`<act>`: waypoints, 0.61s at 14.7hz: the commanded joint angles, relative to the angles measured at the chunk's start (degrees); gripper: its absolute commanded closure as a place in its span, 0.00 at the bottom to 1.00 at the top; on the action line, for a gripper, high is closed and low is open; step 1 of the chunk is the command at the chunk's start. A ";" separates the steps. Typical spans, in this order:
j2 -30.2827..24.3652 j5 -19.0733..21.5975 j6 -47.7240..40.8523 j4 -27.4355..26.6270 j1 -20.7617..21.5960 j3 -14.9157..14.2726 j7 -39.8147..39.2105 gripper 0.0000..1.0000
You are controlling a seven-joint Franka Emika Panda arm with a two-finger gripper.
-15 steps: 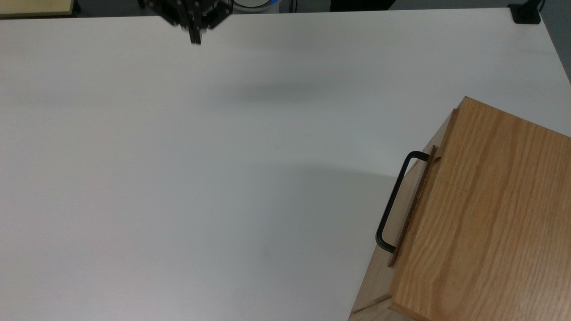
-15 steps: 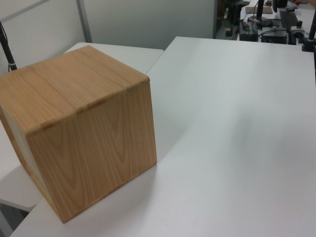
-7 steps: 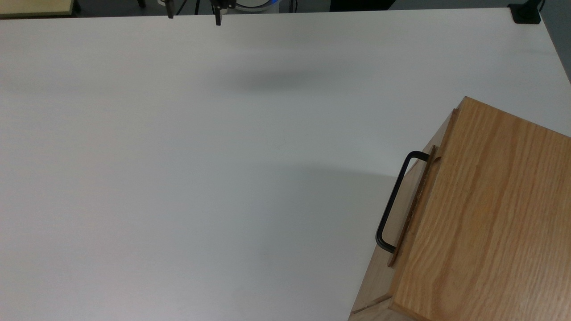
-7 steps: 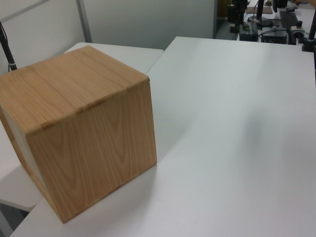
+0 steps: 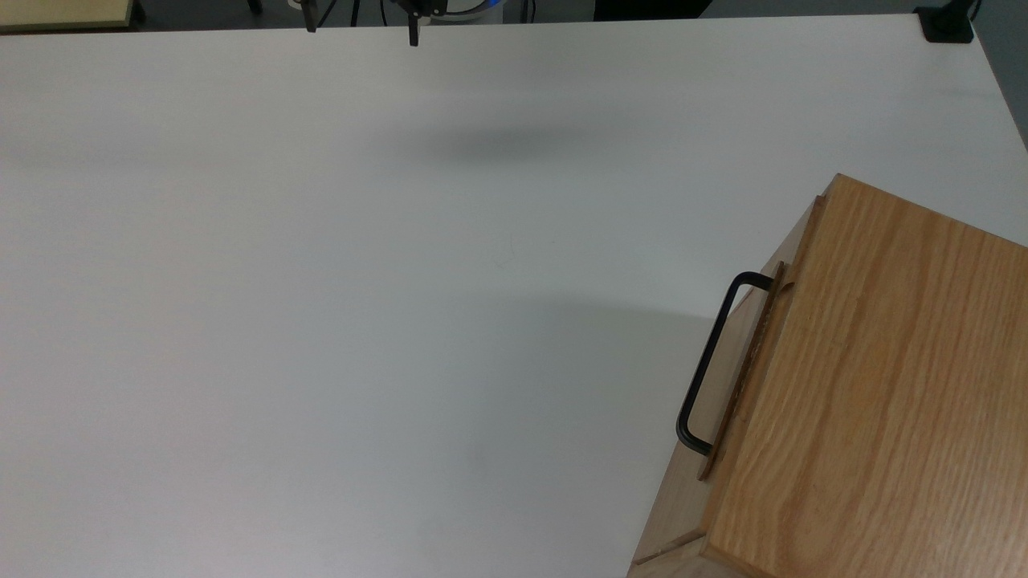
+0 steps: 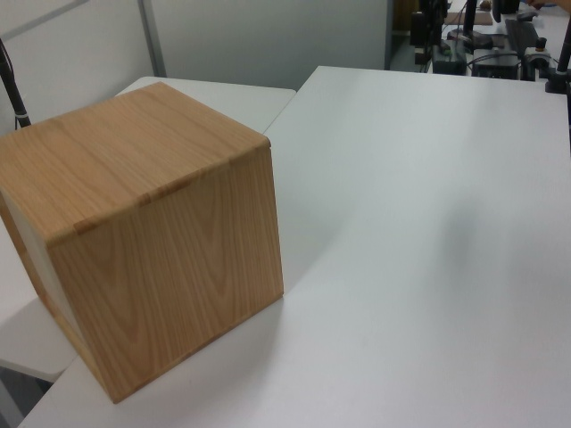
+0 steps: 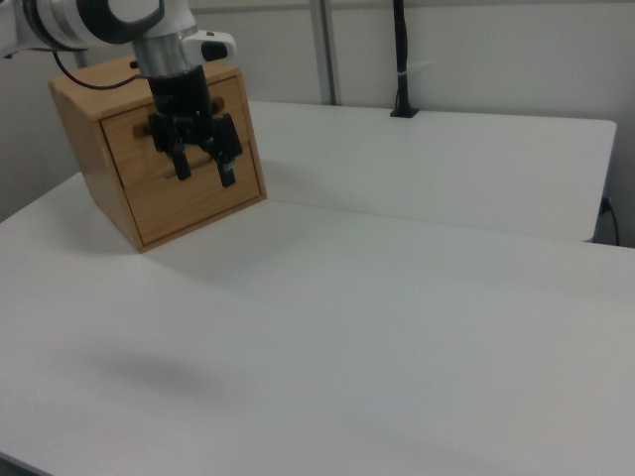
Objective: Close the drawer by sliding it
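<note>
The drawer sits in the oak-grained cabinet at the top view's lower right. Its front panel stands only a sliver proud of the cabinet, and its black U-shaped handle faces the table's middle. My gripper hangs open at the top view's upper edge, far from the handle, with nothing between its fingers. In the right view the gripper hovers above the table in line with the cabinet's front face and hides the handle. The left view shows the cabinet's plain back and side.
The white table stretches wide between the gripper and the cabinet. A black mount sits at the table's corner in the top view's upper right. A dark post rises at the far edge in the right view. Equipment stands beyond the table in the left view.
A second ago the fingers were together and lower in the top view. They have since spread apart and the gripper has drawn back toward the upper edge. The drawer has not moved.
</note>
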 commanded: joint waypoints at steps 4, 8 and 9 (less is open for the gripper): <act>-2.12 4.37 0.61 -1.84 0.51 -1.93 0.26 0.00; -2.03 3.93 0.69 -1.84 -0.11 -1.32 0.26 0.00; -2.12 3.93 0.61 -1.93 -0.98 -0.79 0.18 0.00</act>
